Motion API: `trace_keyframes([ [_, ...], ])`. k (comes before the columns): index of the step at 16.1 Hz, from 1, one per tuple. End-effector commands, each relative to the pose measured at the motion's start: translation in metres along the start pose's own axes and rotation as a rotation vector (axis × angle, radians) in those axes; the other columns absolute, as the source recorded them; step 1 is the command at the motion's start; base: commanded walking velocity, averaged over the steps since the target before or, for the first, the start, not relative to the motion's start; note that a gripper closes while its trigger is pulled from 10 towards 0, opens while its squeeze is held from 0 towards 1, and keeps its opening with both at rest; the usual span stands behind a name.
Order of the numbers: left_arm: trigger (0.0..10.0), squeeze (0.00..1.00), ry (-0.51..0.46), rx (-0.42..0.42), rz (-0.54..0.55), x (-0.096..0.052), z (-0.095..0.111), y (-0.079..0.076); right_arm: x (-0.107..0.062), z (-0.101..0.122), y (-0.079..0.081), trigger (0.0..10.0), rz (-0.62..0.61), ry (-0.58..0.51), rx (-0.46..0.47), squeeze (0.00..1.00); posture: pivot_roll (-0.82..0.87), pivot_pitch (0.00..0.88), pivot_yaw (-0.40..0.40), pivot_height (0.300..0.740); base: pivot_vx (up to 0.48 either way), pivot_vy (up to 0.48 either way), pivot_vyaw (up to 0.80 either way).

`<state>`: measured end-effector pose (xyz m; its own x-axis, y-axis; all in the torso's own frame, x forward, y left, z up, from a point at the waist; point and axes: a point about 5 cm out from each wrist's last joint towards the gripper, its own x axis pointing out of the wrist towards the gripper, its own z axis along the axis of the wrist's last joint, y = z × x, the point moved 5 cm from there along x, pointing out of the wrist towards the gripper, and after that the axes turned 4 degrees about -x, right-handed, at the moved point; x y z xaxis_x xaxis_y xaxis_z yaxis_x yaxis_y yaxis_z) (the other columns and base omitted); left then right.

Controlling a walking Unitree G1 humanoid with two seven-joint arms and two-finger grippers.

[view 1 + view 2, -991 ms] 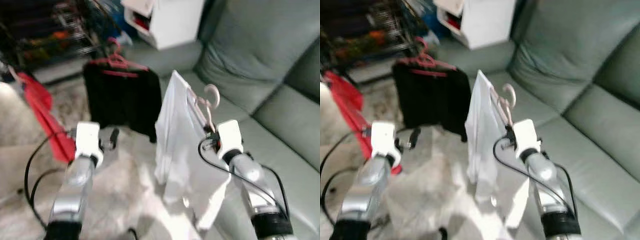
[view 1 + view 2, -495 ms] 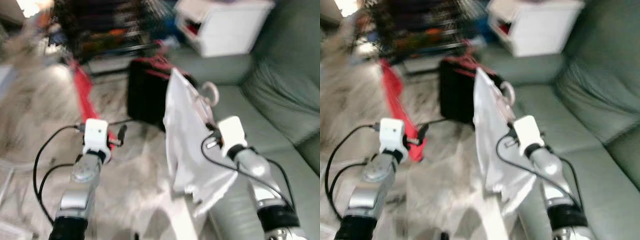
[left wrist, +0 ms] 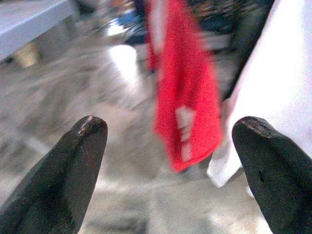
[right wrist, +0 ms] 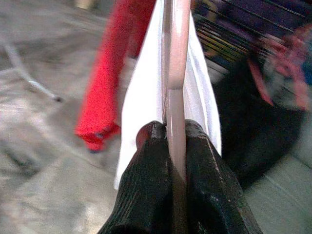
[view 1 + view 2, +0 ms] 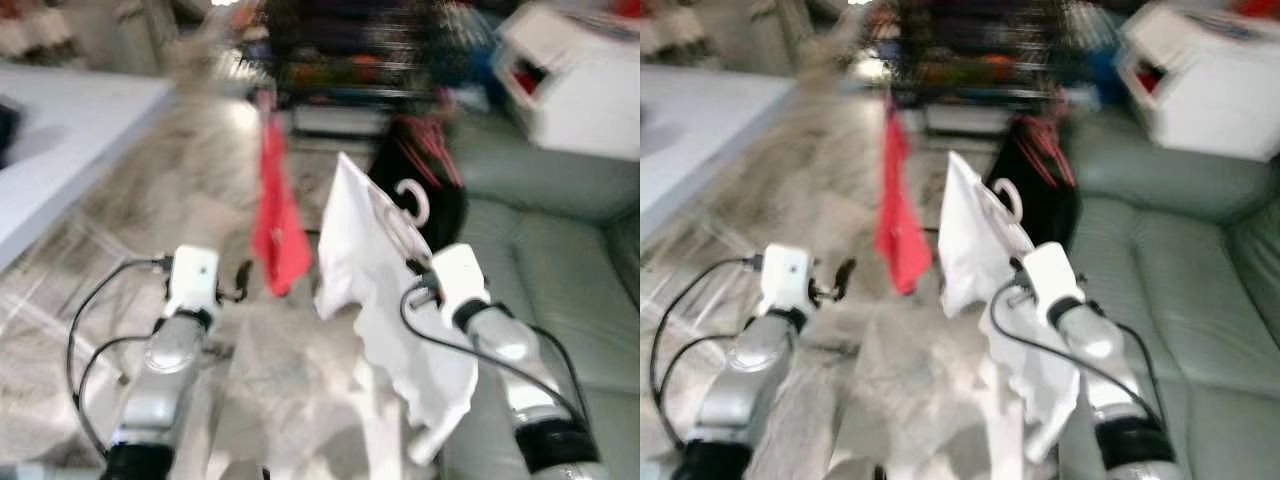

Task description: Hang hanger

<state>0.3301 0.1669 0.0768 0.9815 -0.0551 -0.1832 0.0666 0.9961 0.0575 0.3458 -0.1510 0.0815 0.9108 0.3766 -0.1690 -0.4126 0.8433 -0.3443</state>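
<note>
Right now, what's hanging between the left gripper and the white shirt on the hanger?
In the left eye view, a red garment hangs between the left gripper and the white shirt.

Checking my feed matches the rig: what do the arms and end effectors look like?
Two silver metallic arms with black cuffs near the base. Each wrist carries a white boxy housing with looping black cables. The left end effector and right end effector each have two black, rounded, tapering fingers.

Red garment (image 5: 277,225), black garment (image 5: 420,180) — perhaps hung, green sofa (image 5: 560,270)
</note>
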Motion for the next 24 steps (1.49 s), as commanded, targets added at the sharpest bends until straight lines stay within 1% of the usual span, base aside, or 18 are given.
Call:
trace_keyframes([
  [1,10.0,0.0,-0.02,0.004,-0.004,0.002,0.008,-0.002,0.004,0.018,0.002,10.0,0.028,-0.071,-0.02,0.0,0.0,0.003,-0.007,0.74,0.0,0.0,0.8],
  [2,10.0,0.0,-0.011,0.008,-0.009,0.001,0.007,-0.003,0.004,0.019,0.007,10.0,0.073,-0.07,-0.028,0.0,0.0,0.004,-0.008,0.74,0.0,0.0,0.8],
  [4,10.0,0.0,-0.002,0.015,-0.02,0.0,0.004,-0.006,0.003,0.019,0.013,10.0,0.122,-0.068,-0.052,0.0,-0.01,0.009,-0.011,0.74,0.0,0.0,0.8],
  [5,10.0,0.0,0.0,0.017,-0.025,-0.001,0.003,-0.007,0.004,0.019,0.015,10.0,0.138,-0.069,-0.036,0.0,-0.01,0.011,-0.014,0.74,0.0,0.0,0.8],
  [7,10.0,0.0,0.008,0.018,-0.031,-0.002,0.001,-0.009,0.006,0.021,0.019,10.0,0.178,-0.072,-0.036,0.0,-0.01,0.017,-0.019,0.74,0.0,0.0,0.8],
  [9,10.0,0.0,0.017,0.016,-0.04,-0.003,0.0,-0.011,0.006,0.022,0.02,10.0,0.193,-0.075,-0.026,0.0,-0.01,0.022,-0.024,0.74,0.0,0.0,0.8],
  [11,10.0,0.0,0.034,-0.001,-0.071,-0.003,-0.002,-0.015,0.005,0.025,0.029,10.0,0.264,-0.082,-0.025,0.0,-0.01,0.027,-0.025,0.74,0.0,0.0,0.8],
  [13,10.0,0.0,0.045,-0.001,-0.107,-0.004,-0.004,-0.02,0.003,0.03,0.037,10.0,0.323,-0.098,-0.021,0.0,-0.01,0.031,-0.025,0.74,0.0,0.0,0.8],
  [15,10.0,0.0,0.063,-0.012,-0.15,-0.006,-0.005,-0.028,0.003,0.036,0.039,10.0,0.338,-0.118,-0.012,0.0,-0.01,0.029,-0.024,0.74,0.0,0.0,0.8],
  [16,10.0,0.0,0.064,-0.045,-0.203,-0.007,-0.002,-0.038,0.005,0.043,0.04,10.0,0.343,-0.142,-0.005,0.0,-0.01,0.026,-0.021,0.74,0.0,0.0,0.8],
  [18,10.0,0.0,0.056,-0.063,-0.265,-0.009,0.004,-0.052,0.006,0.042,0.046,10.0,0.353,-0.144,-0.037,0.0,0.0,0.023,-0.024,0.74,0.0,0.0,0.8],
  [19,10.0,0.0,0.058,-0.061,-0.28,-0.009,0.004,-0.055,0.006,0.042,0.048,10.0,0.357,-0.144,-0.022,0.0,0.0,0.023,-0.024,0.74,0.0,0.0,0.0],
  [20,10.0,0.0,0.059,-0.058,-0.284,-0.008,0.004,-0.056,0.007,0.044,0.051,10.0,0.366,-0.146,0.015,0.0,0.0,0.021,-0.023,0.74,0.0,0.0,0.0],
  [21,10.0,0.0,0.054,-0.055,-0.28,-0.006,0.006,-0.057,0.006,0.049,0.054,10.0,0.388,-0.158,0.026,0.0,0.0,0.019,-0.023,0.74,0.0,0.0,0.0],
  [22,10.0,0.0,0.046,-0.052,-0.279,-0.003,0.008,-0.058,0.004,0.054,0.057,10.0,0.414,-0.172,0.018,0.0,0.01,0.017,-0.025,0.74,0.0,0.0,0.0],
  [23,10.0,0.0,0.029,-0.042,-0.297,0.005,0.016,-0.066,-0.006,0.06,0.065,10.0,0.507,-0.213,0.013,0.0,0.0,0.008,-0.023,0.74,0.0,0.0,0.0],
  [24,10.0,0.0,0.018,-0.031,-0.301,0.007,0.019,-0.068,-0.007,0.059,0.065,10.0,0.51,-0.213,-0.016,0.0,0.0,0.006,-0.022,0.74,0.0,0.0,0.68],
])
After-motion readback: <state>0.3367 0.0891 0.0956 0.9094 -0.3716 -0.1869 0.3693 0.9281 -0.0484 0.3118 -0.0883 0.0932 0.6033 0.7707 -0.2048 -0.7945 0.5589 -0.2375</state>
